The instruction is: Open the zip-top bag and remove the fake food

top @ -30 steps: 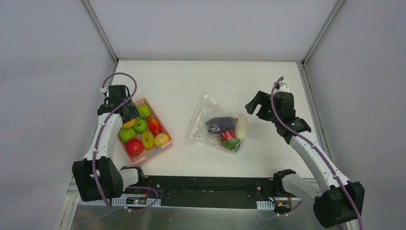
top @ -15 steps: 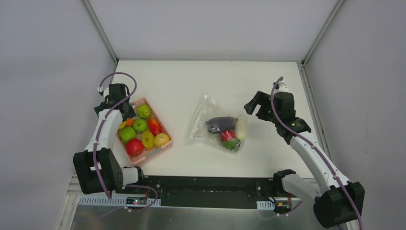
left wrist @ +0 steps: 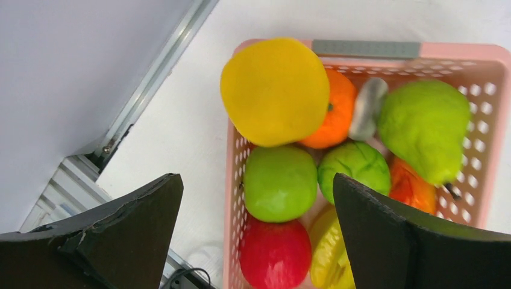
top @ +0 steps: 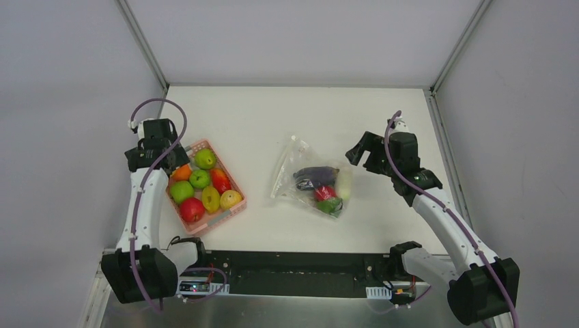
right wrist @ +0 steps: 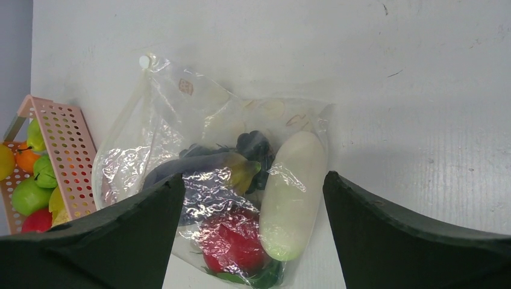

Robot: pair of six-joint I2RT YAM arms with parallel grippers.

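Observation:
The zip-top bag [top: 300, 174] lies crinkled at the table's middle and also shows in the right wrist view [right wrist: 175, 138]. Inside it are a purple eggplant [right wrist: 193, 165], a red tomato [right wrist: 234, 241], a white vegetable [right wrist: 293, 192] and a dark-green bunch [right wrist: 256, 144]. My right gripper [top: 362, 152] is open and empty, hovering over the bag's right side [right wrist: 253, 176]. A yellow round fruit [left wrist: 274, 90] rests on top of the fruit in the pink basket [left wrist: 458, 51]. My left gripper [top: 158, 156] is open and empty above the basket's left rim [left wrist: 256, 180].
The pink basket [top: 222, 217] at the left holds green apples [left wrist: 280, 183], an orange mandarin [left wrist: 334, 108], a red apple [left wrist: 274, 253] and a pear [left wrist: 425, 123]. The enclosure wall and frame rail [left wrist: 150, 78] run close along the basket's left.
My left gripper has risen and shifted slightly to the left, still above the basket's left rim. The right gripper has barely moved.

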